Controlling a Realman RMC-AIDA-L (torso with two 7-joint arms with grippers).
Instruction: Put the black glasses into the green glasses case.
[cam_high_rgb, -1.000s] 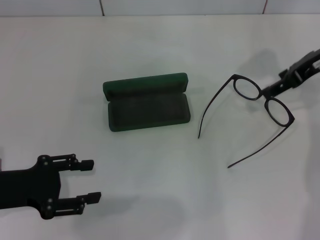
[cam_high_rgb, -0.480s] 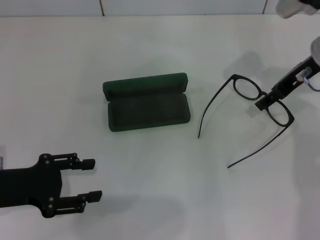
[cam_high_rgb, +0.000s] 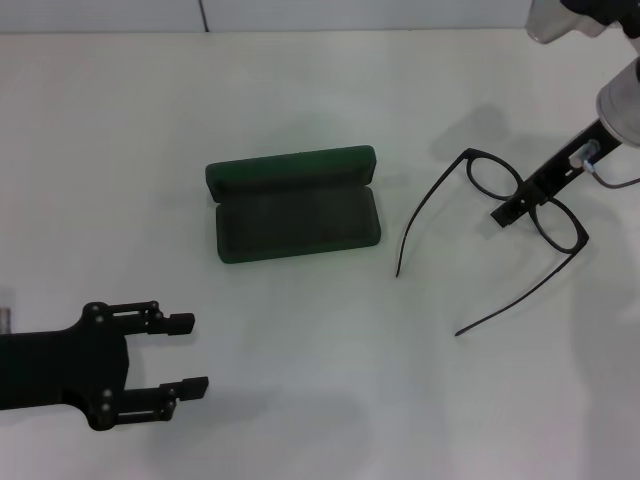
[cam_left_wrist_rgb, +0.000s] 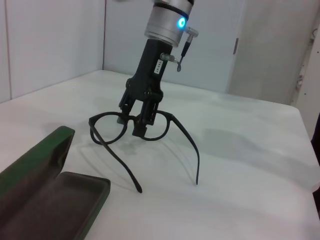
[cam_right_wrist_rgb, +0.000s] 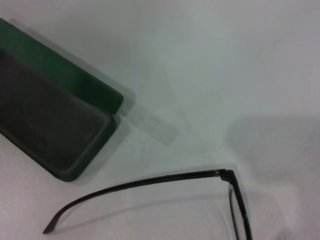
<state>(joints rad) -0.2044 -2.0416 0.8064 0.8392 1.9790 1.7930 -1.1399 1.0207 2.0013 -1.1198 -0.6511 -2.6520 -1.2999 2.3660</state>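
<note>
The right arm reaches in from the far right corner of the white table (cam_high_rgb: 300, 400), its silver wrist high and its dark forearm slanting down toward the black glasses (cam_high_rgb: 505, 225). The right gripper (cam_high_rgb: 507, 213) sits at the bridge between the two lenses; from the left wrist view its fingers (cam_left_wrist_rgb: 146, 117) hang straight down and straddle the frame there, set close together, though whether they actually pinch the bridge is hard to judge. The glasses lie to the right of the green glasses case (cam_high_rgb: 293, 205), apart from it, with the temples unfolded. The front of the frame runs diagonally from upper left to lower right in the head view, and both long temple arms stretch away toward the near edge of the table and leftward, their tips curving down. The case lies open near the middle of the table, long axis left to right, its lid standing up along the far side and the grey lining facing up. The left gripper (cam_high_rgb: 188, 353) hovers low at the near left, well away from both things, fingers spread and pointing right.
</note>
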